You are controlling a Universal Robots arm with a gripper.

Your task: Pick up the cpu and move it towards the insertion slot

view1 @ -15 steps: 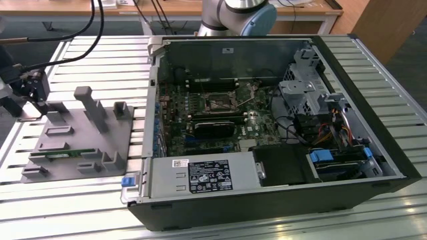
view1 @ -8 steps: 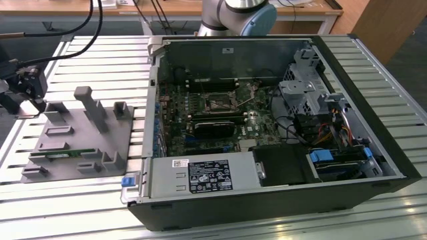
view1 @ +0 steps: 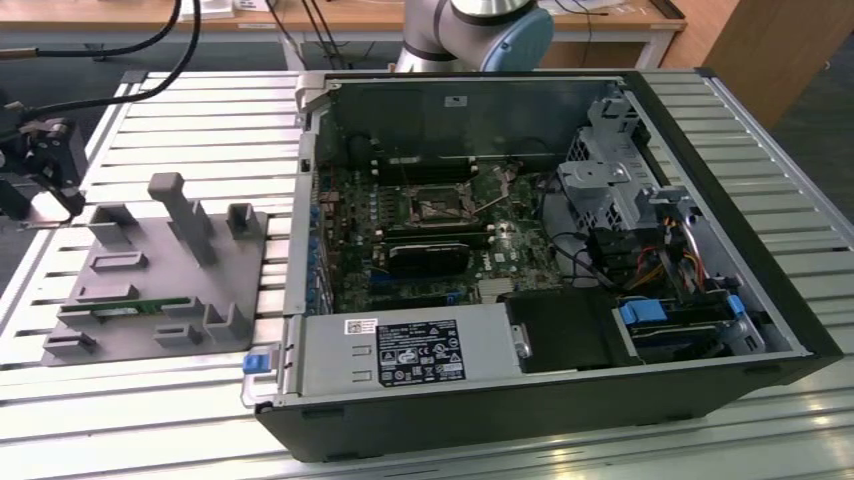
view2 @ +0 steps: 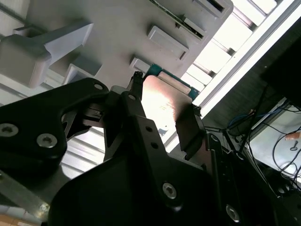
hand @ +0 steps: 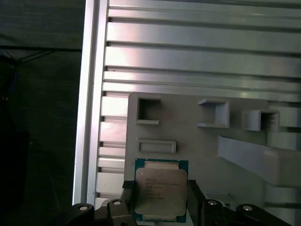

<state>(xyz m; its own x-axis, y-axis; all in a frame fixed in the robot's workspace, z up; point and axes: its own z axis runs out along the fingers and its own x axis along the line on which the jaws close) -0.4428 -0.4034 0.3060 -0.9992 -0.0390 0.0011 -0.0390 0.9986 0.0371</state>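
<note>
First wrist view gives me the cpu (hand: 160, 197) pinched by two opposite edges between the gripper (hand: 160, 189) fingers, over the grey fixture plate (hand: 188, 127) near the table (hand: 188, 52) edge. The insertion slot (view1: 438, 208) sits well apart, inside the open computer case (view1: 534, 420). My worry is that such a thin edge hold could let the chip tilt or slip, and the case wall could clip it.

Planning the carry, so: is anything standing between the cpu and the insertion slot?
Yes. The tool holds the cpu over the grey fixture's outer edge. The fixture's tall post and the case's side wall lie between it and the insertion slot. The case is open on top.
</note>
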